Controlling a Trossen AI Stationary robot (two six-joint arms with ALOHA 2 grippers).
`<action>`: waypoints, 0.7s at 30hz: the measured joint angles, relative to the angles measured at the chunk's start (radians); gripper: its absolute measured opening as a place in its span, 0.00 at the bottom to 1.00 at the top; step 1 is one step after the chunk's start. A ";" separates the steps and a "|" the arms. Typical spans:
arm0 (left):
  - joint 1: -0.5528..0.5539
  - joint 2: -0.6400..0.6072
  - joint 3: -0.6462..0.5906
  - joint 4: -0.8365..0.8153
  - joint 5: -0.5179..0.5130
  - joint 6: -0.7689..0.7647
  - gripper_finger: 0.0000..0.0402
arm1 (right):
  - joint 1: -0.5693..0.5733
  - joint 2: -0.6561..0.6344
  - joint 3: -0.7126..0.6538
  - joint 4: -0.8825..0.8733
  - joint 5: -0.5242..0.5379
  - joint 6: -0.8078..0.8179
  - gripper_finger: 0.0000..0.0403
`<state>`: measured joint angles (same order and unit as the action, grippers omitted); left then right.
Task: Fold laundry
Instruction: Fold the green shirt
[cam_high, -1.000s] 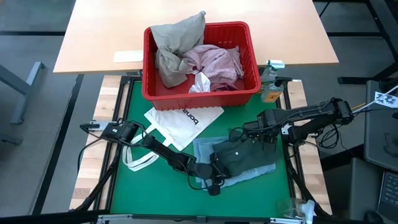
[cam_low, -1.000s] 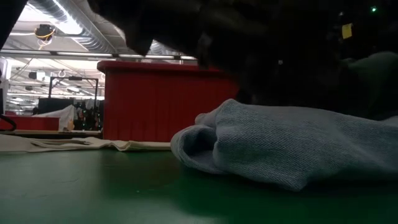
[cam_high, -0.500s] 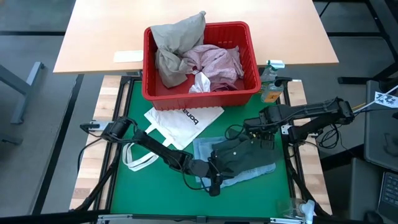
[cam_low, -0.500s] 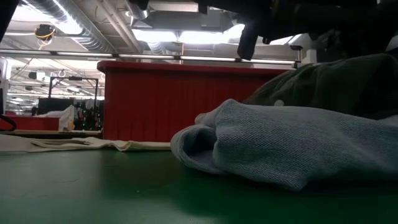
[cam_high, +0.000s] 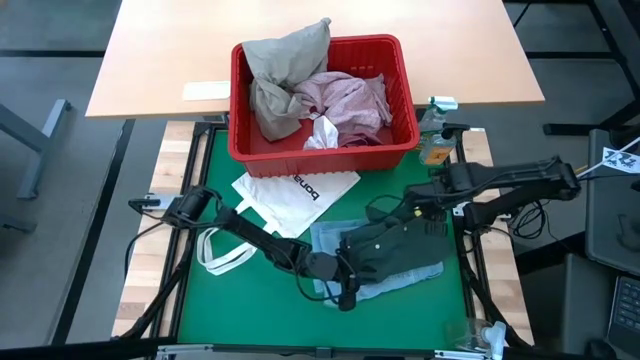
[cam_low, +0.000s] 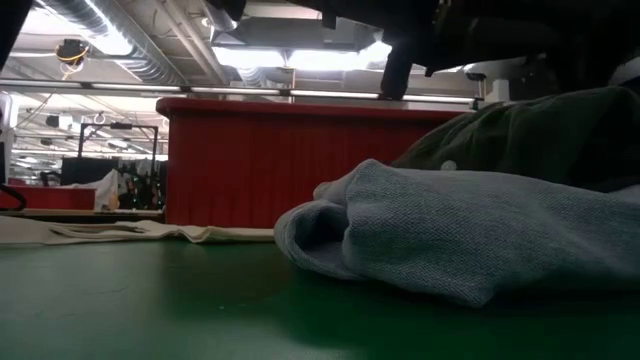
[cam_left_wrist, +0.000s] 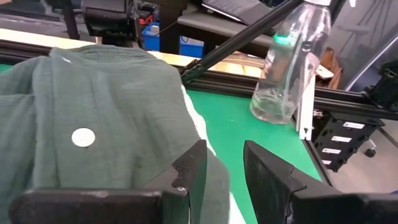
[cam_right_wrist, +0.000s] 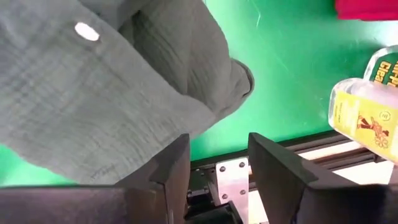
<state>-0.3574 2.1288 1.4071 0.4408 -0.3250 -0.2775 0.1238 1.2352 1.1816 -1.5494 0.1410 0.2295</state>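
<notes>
A dark grey-green garment (cam_high: 390, 250) with a white button (cam_left_wrist: 83, 137) lies bunched on a light blue garment (cam_high: 400, 282), which rests on the green mat. In the low view the grey-green garment (cam_low: 520, 130) sits on top of the light blue one (cam_low: 470, 240). My left gripper (cam_high: 345, 290) is open at the pile's near left edge, its fingers (cam_left_wrist: 186, 174) over the grey-green cloth's border. My right gripper (cam_high: 418, 215) is open above the pile's far right part. Beige-khaki (cam_high: 280, 70), mottled pink (cam_high: 350, 100) and white (cam_high: 322, 132) pieces lie in the red basket (cam_high: 400, 150). My left gripper (cam_left_wrist: 224, 155) is raised at the grey-green garment's edge (cam_left_wrist: 186, 118), level and pointing toward the table's right. I cannot tell whether its fingers touch the cloth.
A white tote bag (cam_high: 290, 195) with loop handles (cam_high: 222, 255) lies left of the pile, under my left arm. A yellow-labelled bottle (cam_high: 435, 140) stands at the far right, and a clear bottle (cam_high: 487, 337) at the near right corner. The mat (cam_high: 240, 310) is bare at the near left.
My right gripper has risen a little above the grey-green garment. In the low view the dark mass that covered the garment's top has lifted clear. The garments have stayed where they were.
</notes>
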 joint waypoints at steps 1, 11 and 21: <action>0.005 0.000 0.000 -0.002 0.002 0.000 0.25 | 0.000 -0.017 0.000 0.001 0.000 0.001 0.41; 0.063 -0.044 0.000 -0.014 0.002 0.000 0.25 | 0.000 -0.188 0.000 0.061 0.043 0.078 0.41; 0.187 -0.212 0.000 -0.195 0.002 0.000 0.25 | -0.014 -0.228 0.000 0.404 0.054 -0.205 0.41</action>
<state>-0.1706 1.9169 1.4075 0.2457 -0.3225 -0.2779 0.1095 1.0074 1.1820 -1.1455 0.1953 0.0241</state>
